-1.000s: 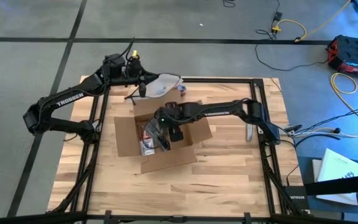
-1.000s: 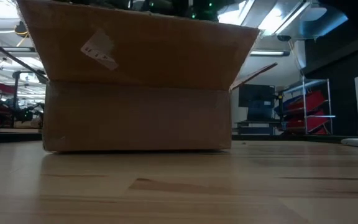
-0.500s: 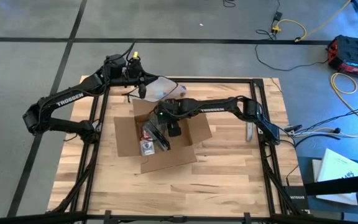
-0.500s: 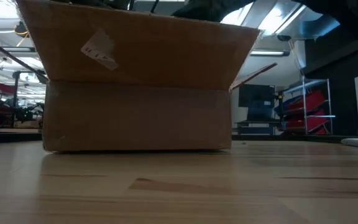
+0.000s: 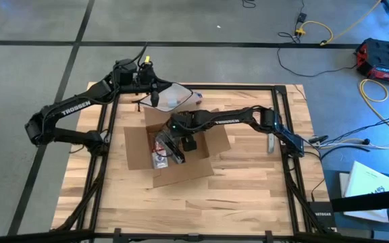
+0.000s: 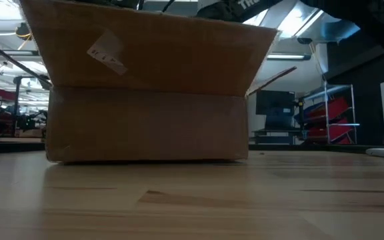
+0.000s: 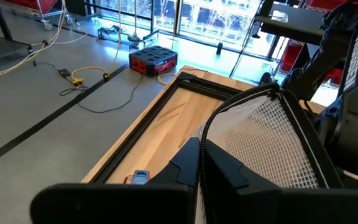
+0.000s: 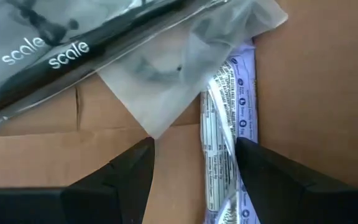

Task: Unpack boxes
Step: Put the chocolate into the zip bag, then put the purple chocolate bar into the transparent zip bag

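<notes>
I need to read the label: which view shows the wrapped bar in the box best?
The right wrist view: the bar lies close, its printed wrapper facing up between the right gripper's open fingers. The high view shows only a speck; the low view sees just the box wall.

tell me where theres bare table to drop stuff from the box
Free: the wide wood strip between the cardboard box and the table's near edge, and the wood right of the box toward the frame rail. Crowded: the far edge, where the left gripper holds a clear mesh-backed bag, and inside the box under the right gripper.
</notes>
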{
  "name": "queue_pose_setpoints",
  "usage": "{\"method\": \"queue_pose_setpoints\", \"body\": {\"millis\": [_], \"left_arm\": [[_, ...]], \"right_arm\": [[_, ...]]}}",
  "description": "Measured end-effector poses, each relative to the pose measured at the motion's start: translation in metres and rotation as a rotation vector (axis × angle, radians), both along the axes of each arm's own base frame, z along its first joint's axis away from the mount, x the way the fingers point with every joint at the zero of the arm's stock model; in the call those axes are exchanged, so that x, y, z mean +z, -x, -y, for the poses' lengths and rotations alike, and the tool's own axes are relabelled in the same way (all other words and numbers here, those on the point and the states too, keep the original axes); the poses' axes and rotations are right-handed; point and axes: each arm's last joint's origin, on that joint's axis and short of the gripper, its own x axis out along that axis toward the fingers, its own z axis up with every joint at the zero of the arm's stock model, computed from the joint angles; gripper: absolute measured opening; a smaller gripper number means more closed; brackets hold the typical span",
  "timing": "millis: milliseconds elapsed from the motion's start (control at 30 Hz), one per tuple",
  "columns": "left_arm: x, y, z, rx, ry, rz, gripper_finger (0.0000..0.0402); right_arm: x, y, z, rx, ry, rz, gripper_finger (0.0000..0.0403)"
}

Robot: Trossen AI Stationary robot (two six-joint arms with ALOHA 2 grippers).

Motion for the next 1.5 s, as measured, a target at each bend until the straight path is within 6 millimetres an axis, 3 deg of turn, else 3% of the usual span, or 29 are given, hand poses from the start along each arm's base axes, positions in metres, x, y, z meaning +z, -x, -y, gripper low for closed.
{"method": "queue_pose_setpoints", "body": {"millis": [200,467,633,700,1067,1200,1367,1500], "left_arm": [[-0.001,0.0,0.0,0.0,0.003,-0.005,0.0],[-0.002,0.0,0.0,-0.001,0.01,-0.018,0.0],[-0.002,0.001,0.0,-0.003,0.004,-0.021,0.0],[-0.002,0.001,0.0,-0.004,-0.001,-0.023,0.0],[-0.002,0.001,0.0,-0.012,-0.026,-0.034,0.0],[-0.002,0.001,0.0,-0.017,-0.043,-0.04,0.0],[-0.002,0.001,0.0,-0.017,-0.043,-0.04,0.0],[-0.004,0.001,0.001,-0.018,-0.035,-0.051,0.0]], "right_arm": [[-0.008,-0.002,0.003,-0.015,0.029,-0.007,0.019],[-0.011,-0.003,0.005,-0.032,0.05,-0.004,0.01],[0.007,-0.002,0.002,-0.025,0.028,-0.076,0.002],[0.017,-0.002,0.0,-0.016,0.007,-0.097,0.0006],[0.071,0.002,-0.039,0.058,-0.084,-0.165,0.0],[0.089,0.0,-0.044,0.008,-0.091,-0.123,0.0],[0.08,0.0,-0.033,-0.145,-0.163,-0.127,0.0023],[0.063,0.004,-0.022,-0.201,-0.244,-0.179,0.0084]]}}
